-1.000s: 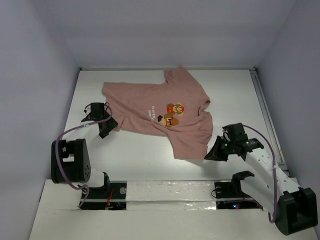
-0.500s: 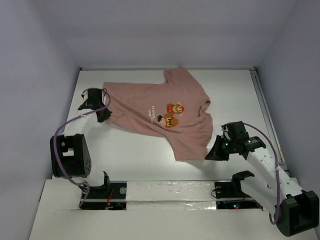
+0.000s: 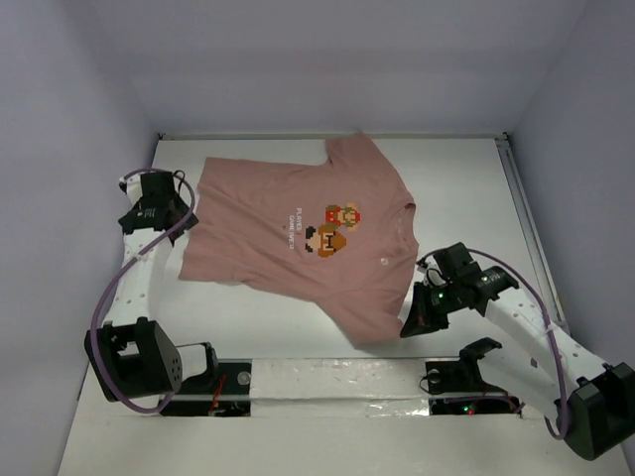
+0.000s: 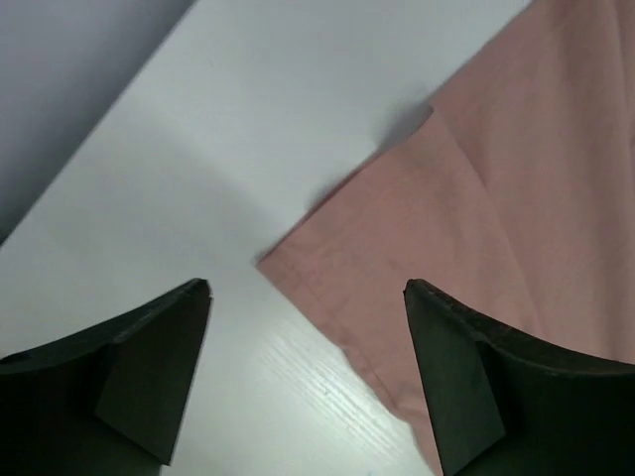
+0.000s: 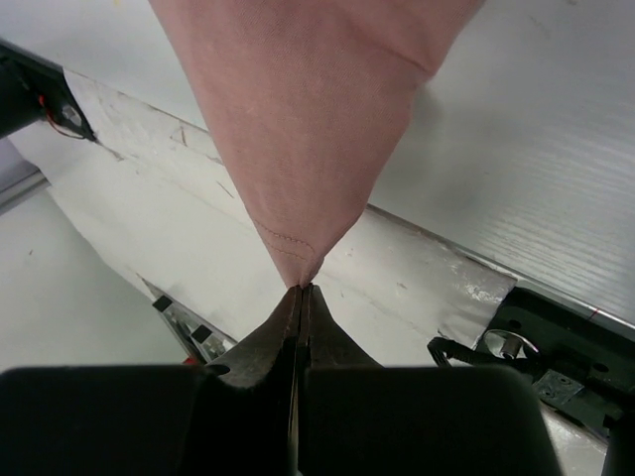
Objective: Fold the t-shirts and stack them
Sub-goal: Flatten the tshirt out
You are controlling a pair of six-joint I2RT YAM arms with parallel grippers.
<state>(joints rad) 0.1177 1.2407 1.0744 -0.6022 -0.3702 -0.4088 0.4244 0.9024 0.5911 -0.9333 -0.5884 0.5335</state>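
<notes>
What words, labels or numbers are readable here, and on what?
Pale chest print on the pink t-shirt, beside the pixel-art characters: a few short lines, too small to read.
Wrist views: no text visible.

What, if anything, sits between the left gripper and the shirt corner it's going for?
Nothing visible does. The open left gripper hangs right above the t-shirt corner, which lies on the table.
</notes>
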